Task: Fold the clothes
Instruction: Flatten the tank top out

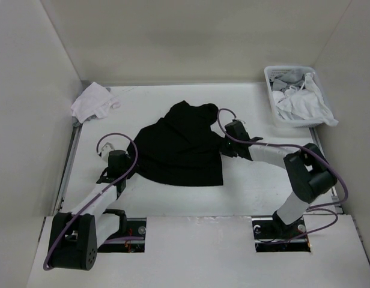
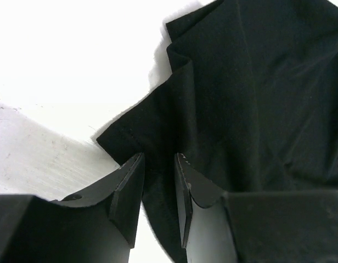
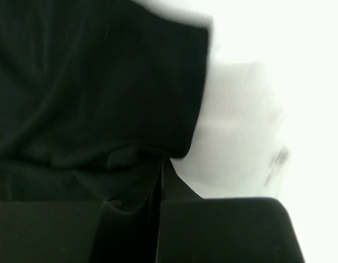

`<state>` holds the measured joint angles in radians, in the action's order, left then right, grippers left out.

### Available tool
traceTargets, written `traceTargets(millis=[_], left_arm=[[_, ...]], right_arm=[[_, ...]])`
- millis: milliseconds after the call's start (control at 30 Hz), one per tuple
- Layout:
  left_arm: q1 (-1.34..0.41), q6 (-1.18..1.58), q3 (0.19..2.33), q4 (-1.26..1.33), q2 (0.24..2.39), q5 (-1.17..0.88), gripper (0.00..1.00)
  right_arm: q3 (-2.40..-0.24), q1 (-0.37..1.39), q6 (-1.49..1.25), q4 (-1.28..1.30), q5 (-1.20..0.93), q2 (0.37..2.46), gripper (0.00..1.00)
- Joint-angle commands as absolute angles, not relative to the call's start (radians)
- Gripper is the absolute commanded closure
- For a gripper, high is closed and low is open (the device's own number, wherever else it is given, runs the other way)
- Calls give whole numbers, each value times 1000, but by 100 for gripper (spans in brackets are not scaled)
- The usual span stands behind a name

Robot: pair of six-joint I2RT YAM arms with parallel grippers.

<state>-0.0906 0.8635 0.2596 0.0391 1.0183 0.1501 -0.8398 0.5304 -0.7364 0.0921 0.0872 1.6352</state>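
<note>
- Looking down from the top external view, a black T-shirt (image 1: pixel 182 150) lies crumpled in the middle of the white table (image 1: pixel 257 186). It is bunched toward the far side, with a straighter edge nearest the arms. The left gripper (image 1: pixel 128 161) sits at the shirt's left edge and the right gripper (image 1: pixel 228 143) at its right edge. A small white cloth bundle (image 1: pixel 92 103) lies in the far left corner. A white basket (image 1: pixel 272 77) of pale garments stands in the far right corner. Both are well apart from the shirt.
- Judging from this view, the step in hand is spreading the shirt flat before any fold. To do it well, each side needs a firm hold first. The arms should then draw apart evenly and low, so the thin fabric pulls taut without dragging into new creases.
- In the left wrist view, the left gripper (image 2: pixel 159 159) has its jaws part-way apart, straddling a hemmed corner of the black T-shirt (image 2: pixel 240 98). Fabric shows in the gap but looks slack, not pinched. Closing fully on the hem before pulling seems wise.
- In the right wrist view, which is soft and blurred, the right gripper (image 3: pixel 161 164) has its jaws together. They are clamped on a gathered fold at the edge of the black T-shirt (image 3: pixel 92 93), with bare table to the right.
- No brand, label or writing can be read in any view, and the shirt is plain.
</note>
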Motion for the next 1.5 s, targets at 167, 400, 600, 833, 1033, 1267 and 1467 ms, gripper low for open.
traceTargets(millis=[167,400,600,833,1033,1267,1467], left_arm=[[-165,874,331,86,1040,173,71],[-183,867,341,-61,809,227,67],[-170,821,327,-314,631,291,66],[-192,845,354,-393,664,322,65],[-157,854,356,-350,704,336,60],[-102,856,334,-301,759,334,53],[-39,847,328,-281,810,276,53]], right_arm=[[-1045,377,-687,32,100,1703,72],[-731,468,-704,23,163,1359,52],[-554,639,-801,149,208,1235,56],[-540,746,-865,291,295,1175,49],[-546,748,-862,236,272,1248,53],[-569,748,-854,206,250,1325,67],[-558,748,-850,178,218,1331,78]])
